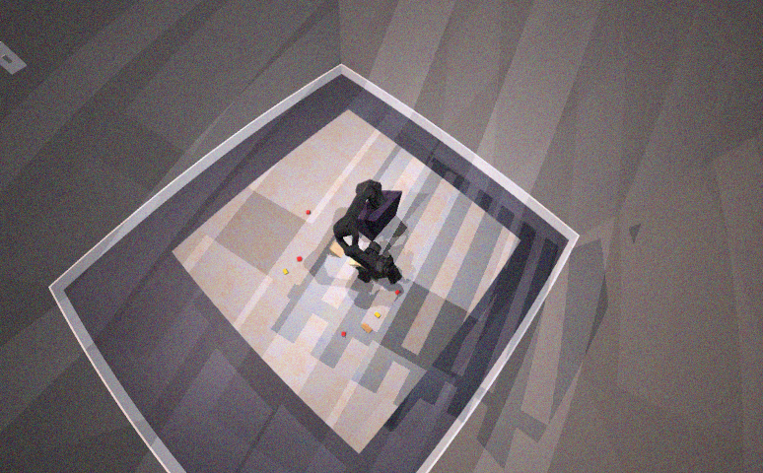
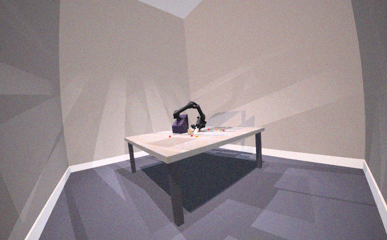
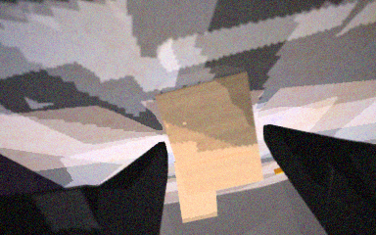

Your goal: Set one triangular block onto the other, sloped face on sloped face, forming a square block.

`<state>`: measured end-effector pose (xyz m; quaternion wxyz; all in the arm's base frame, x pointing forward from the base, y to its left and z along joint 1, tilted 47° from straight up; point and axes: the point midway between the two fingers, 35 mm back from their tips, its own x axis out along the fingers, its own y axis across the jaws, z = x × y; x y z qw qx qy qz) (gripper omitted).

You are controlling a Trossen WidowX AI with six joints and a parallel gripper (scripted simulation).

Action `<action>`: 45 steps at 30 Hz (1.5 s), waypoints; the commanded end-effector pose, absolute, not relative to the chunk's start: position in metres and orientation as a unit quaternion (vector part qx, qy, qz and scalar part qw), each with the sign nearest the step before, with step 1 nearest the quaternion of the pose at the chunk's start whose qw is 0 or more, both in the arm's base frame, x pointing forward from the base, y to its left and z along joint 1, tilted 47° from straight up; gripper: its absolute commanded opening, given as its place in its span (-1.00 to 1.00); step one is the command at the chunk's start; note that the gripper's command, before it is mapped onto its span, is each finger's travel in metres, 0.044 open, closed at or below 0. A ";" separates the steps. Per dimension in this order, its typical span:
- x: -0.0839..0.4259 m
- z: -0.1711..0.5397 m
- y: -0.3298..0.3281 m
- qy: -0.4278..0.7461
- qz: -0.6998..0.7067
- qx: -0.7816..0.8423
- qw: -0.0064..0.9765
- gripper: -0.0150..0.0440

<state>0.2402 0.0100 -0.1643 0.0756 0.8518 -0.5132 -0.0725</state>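
Note:
One tan triangular block (image 1: 355, 263) (image 2: 196, 130) (image 3: 214, 166) is beside the arm's hand. In the wrist view it fills the middle, its upper part in shadow. My gripper (image 2: 196, 129) (image 3: 214, 140) is open, partly closed in, with one fingertip on each side of this block and a narrow gap showing at both sides. The second tan block (image 1: 336, 249) (image 2: 190, 131) (image 3: 200, 203) is close by, toward the left in the top view. In the wrist view it is mostly hidden behind the first. Contact between the two blocks cannot be told.
The dark purple base (image 1: 382, 214) (image 2: 180, 125) stands close to the blocks. Small red cubes (image 1: 299, 258) (image 1: 397, 292) (image 2: 169, 136), yellow pieces (image 1: 285, 271) (image 1: 378, 315) and an orange piece (image 1: 366, 328) lie around on the table (image 1: 350, 422) (image 2: 171, 151).

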 end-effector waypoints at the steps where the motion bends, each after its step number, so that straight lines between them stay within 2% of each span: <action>1: 0.240 -0.164 0.010 -0.514 -0.073 0.852 0.075 0.20; 9: 0.240 -0.164 0.010 -0.514 -0.073 0.852 0.075 0.02; 15: 0.240 -0.161 0.015 -0.513 -0.073 0.852 0.075 -0.49; 35: 0.225 -0.098 0.080 -0.513 -0.075 0.852 0.073 -0.49; 45: 0.225 -0.099 0.081 -0.514 -0.072 0.852 0.063 -0.49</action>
